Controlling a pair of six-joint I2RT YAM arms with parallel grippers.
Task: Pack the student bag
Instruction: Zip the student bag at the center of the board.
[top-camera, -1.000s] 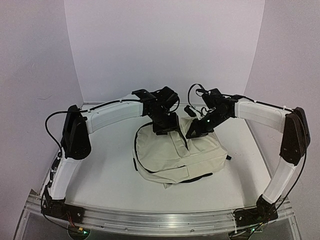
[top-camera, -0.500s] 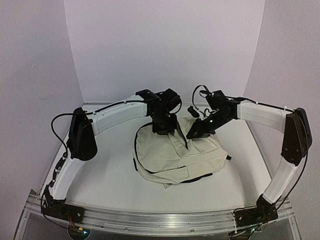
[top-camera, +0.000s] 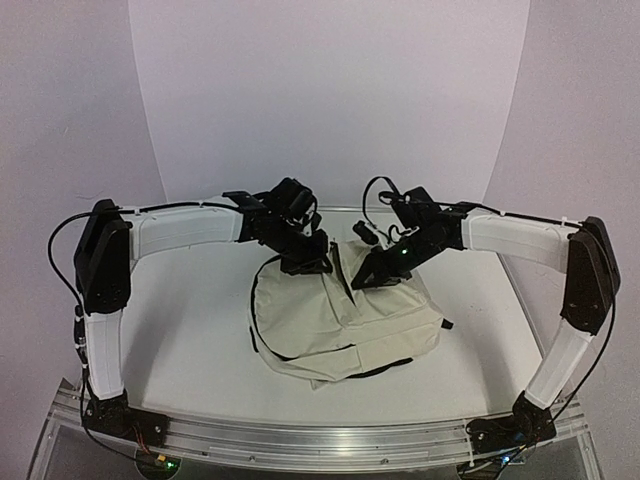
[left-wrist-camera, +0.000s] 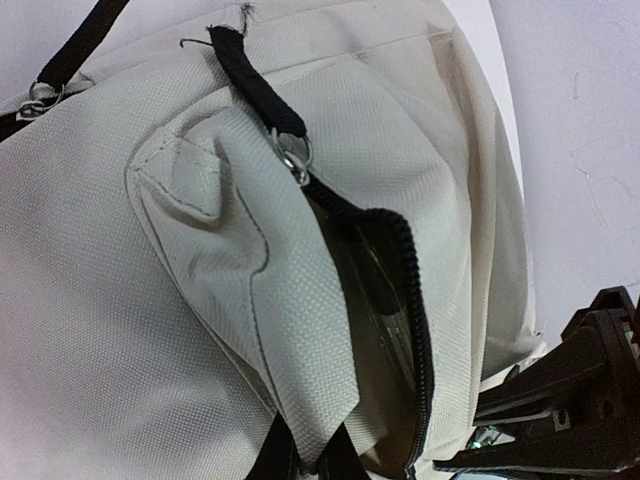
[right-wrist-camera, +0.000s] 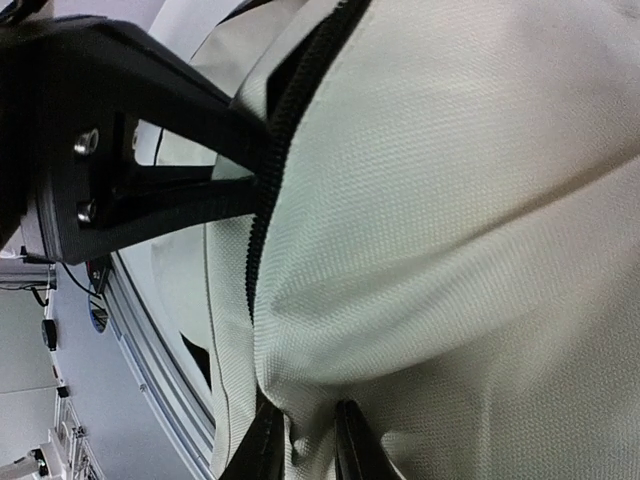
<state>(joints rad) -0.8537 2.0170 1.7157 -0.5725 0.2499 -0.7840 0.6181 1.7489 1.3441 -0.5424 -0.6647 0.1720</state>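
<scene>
Two arms reach in over the white table (top-camera: 195, 345) from either side and meet at the far edge of the student bag (top-camera: 345, 325), which lies flat near the middle of the table, cream fabric up, with a black strap (top-camera: 258, 325) looping out along its left side. From the left, the left gripper (top-camera: 312, 264) comes down on the bag's far-left top edge; in its wrist view the left gripper (left-wrist-camera: 305, 452) has its fingers closed on a flap of cream fabric beside the black zipper (left-wrist-camera: 408, 290). That zipper stands parted, its metal pull ring (left-wrist-camera: 295, 160) sitting at the upper end, and the opening (left-wrist-camera: 370, 300) shows only dark lining with a glossy sheen; whatever is inside cannot be made out. Just to the right, across the gap, the right gripper (top-camera: 366, 278) meets the opposite edge of the opening. Its own camera shows the right gripper (right-wrist-camera: 308, 442) with a fold of fabric between part-open fingers, the zipper teeth running up past the other gripper's black body
</scene>
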